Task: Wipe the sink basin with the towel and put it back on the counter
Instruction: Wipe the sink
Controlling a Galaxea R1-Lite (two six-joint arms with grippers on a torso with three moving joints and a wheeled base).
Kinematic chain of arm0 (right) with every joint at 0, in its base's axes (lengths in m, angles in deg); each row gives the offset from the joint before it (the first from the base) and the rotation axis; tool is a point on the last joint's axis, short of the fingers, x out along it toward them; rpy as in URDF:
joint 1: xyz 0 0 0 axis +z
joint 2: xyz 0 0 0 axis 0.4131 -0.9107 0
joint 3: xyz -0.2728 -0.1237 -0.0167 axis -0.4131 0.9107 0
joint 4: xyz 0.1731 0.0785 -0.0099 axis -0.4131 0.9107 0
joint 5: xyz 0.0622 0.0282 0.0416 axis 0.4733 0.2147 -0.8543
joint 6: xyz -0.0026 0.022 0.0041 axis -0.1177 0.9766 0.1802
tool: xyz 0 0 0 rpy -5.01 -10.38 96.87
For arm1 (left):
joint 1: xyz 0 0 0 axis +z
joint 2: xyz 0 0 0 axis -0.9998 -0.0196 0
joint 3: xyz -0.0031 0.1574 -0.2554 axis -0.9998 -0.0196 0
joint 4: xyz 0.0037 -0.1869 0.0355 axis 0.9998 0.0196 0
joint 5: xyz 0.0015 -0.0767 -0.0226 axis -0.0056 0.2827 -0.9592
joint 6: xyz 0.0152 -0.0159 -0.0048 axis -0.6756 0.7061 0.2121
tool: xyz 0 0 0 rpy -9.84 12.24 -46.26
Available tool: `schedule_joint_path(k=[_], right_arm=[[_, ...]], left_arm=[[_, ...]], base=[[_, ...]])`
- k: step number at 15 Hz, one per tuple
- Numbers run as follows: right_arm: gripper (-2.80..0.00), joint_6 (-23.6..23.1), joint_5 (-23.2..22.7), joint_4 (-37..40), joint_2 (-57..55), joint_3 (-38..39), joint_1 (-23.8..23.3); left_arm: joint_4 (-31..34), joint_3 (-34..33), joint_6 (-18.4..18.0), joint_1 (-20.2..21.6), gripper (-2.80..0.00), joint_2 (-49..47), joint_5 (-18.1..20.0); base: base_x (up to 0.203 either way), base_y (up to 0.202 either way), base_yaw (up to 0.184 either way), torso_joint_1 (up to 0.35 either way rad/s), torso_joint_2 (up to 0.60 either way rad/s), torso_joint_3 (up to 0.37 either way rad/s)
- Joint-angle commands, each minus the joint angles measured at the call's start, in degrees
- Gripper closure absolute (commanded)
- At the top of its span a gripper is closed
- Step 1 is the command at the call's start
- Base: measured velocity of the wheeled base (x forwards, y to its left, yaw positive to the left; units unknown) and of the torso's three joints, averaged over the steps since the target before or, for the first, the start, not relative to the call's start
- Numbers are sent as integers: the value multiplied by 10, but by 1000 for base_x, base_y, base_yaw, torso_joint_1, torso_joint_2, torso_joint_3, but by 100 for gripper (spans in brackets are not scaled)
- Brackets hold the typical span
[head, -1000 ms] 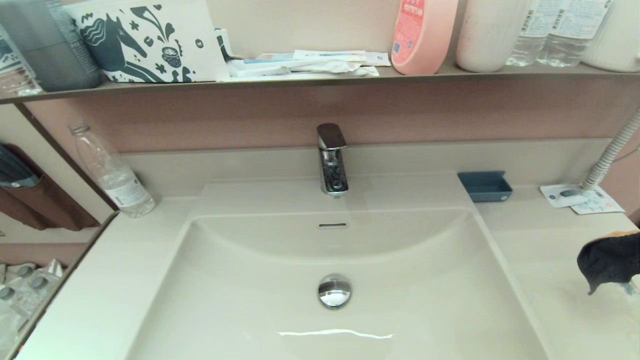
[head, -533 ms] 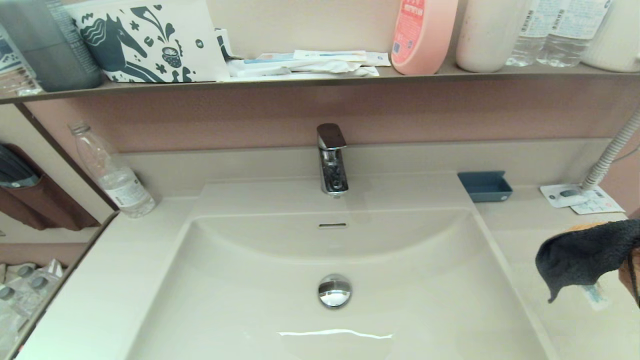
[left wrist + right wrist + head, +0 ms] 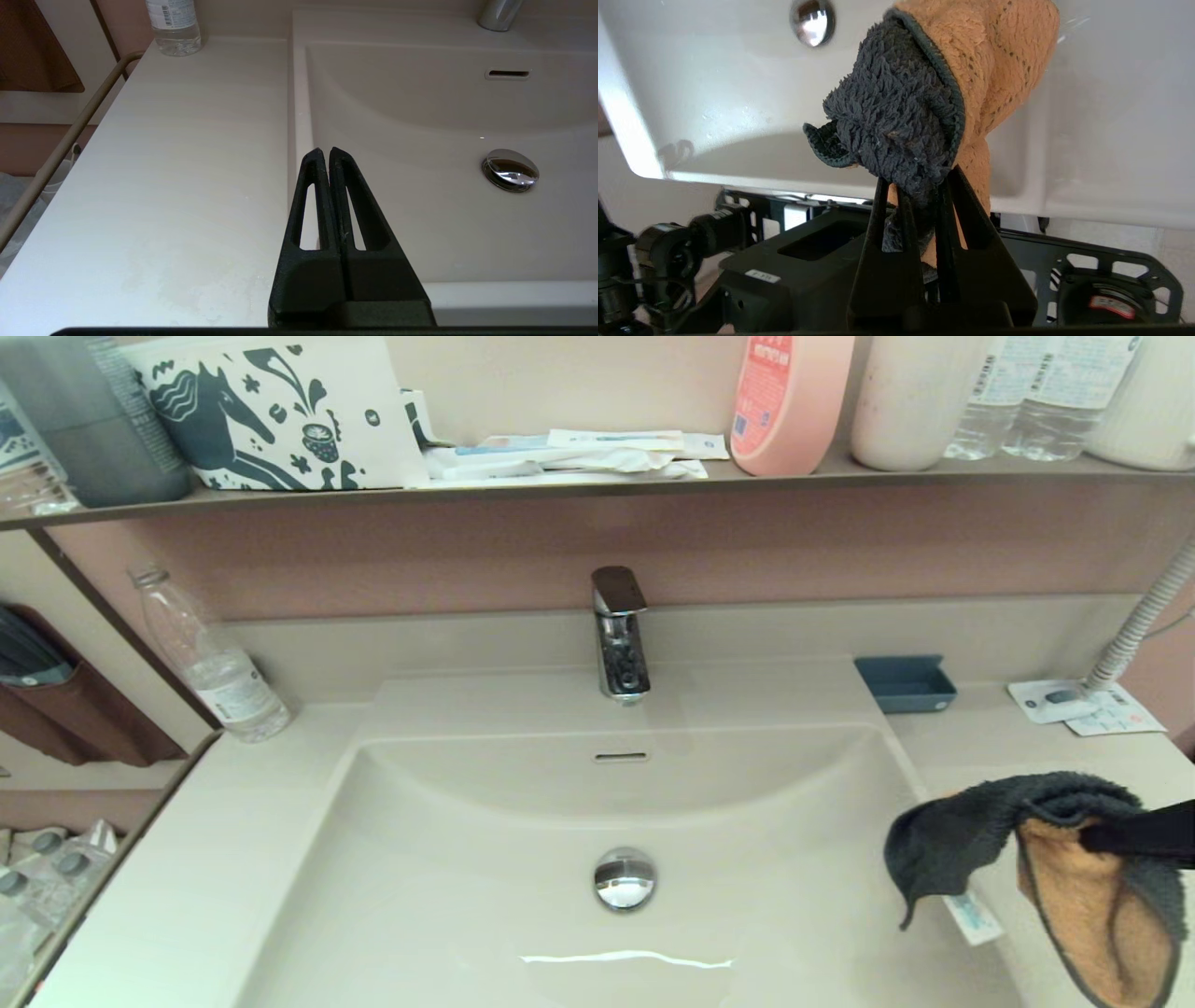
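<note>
The towel (image 3: 962,835), dark grey on one face and orange on the other, hangs in the air over the right rim of the cream sink basin (image 3: 448,905). My right gripper (image 3: 1090,840) comes in from the right edge and is shut on the towel's upper fold. In the right wrist view the towel (image 3: 896,107) bunches out past the right gripper (image 3: 917,184), with the basin (image 3: 714,84) beyond it. My left gripper (image 3: 325,151) is shut and empty, hovering over the basin's left rim beside the counter (image 3: 177,163). A white tag (image 3: 971,917) dangles below the cloth.
A chrome faucet (image 3: 618,635) stands behind the basin and a drain plug (image 3: 625,878) sits in its floor. On the counter (image 3: 1008,747) are a blue tray (image 3: 906,683), a white paper packet (image 3: 1060,700) and a clear bottle (image 3: 210,658). A hose (image 3: 1139,625) runs at far right.
My right gripper has carried the towel leftward from the picture's right edge over the counter to the basin's right rim. The cloth now hangs lower with its orange face showing.
</note>
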Motion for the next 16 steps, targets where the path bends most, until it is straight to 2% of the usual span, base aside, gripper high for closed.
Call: schedule_joint_path(k=[1, 4, 11, 13, 16], right_arm=[[0, 29, 35, -3, -64, 1, 73], [0, 65, 100, -10, -158, 1, 129], [0, 99, 155, -6, -289, 20, 153], [0, 100, 211, -10, -315, 42, 157], [0, 101, 239, -69, -337, 80, 170]], left_arm=[[-1, 0, 0, 0, 0, -1, 0], [-1, 0, 0, 0, 0, -1, 0], [-1, 0, 0, 0, 0, -1, 0], [-1, 0, 1, 0, 0, -1, 0], [-1, 0, 0, 0, 0, -1, 0]], base=[[0, 0, 0, 0, 0, 0], [0, 0, 0, 0, 0, 0], [0, 0, 0, 0, 0, 0], [0, 0, 0, 0, 0, 0], [0, 0, 0, 0, 0, 0]])
